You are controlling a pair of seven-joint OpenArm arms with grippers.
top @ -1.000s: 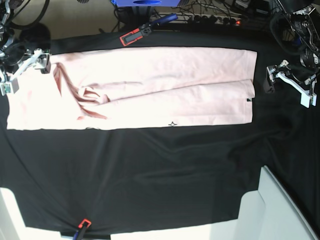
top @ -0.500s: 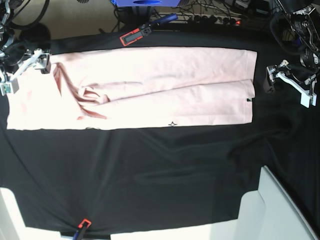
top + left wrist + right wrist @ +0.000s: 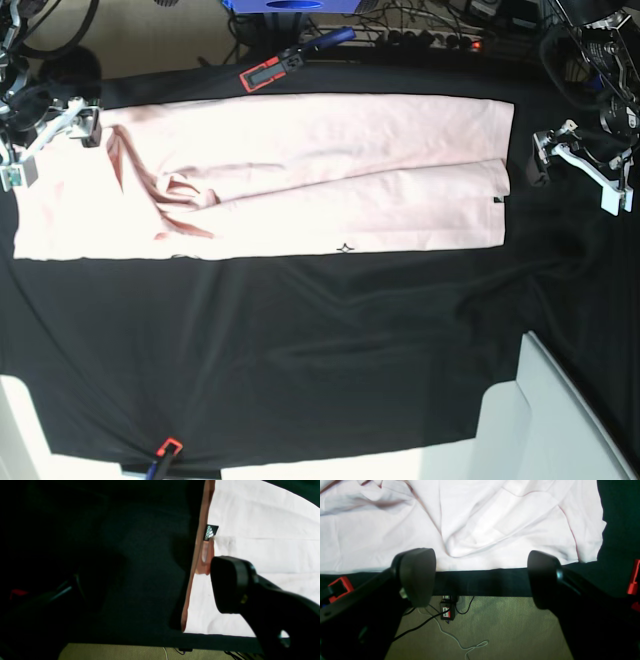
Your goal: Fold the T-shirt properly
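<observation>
T-shirt (image 3: pixel 300 170): pale pink cotton, folded into long band, creased at collar end, on black cloth (image 3: pixel 300 350). Left gripper (image 3: pixel 575 170), right gripper (image 3: pixel 45 140): jaws spread, empty.

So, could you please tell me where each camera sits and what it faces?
Base: overhead, looking down on the T-shirt and black cloth; both grippers show.
Left wrist: on the left gripper, facing the shirt's hem; both fingers show.
Right wrist: on the right gripper, facing the shirt's rumpled end.
All share the T-shirt.
</observation>
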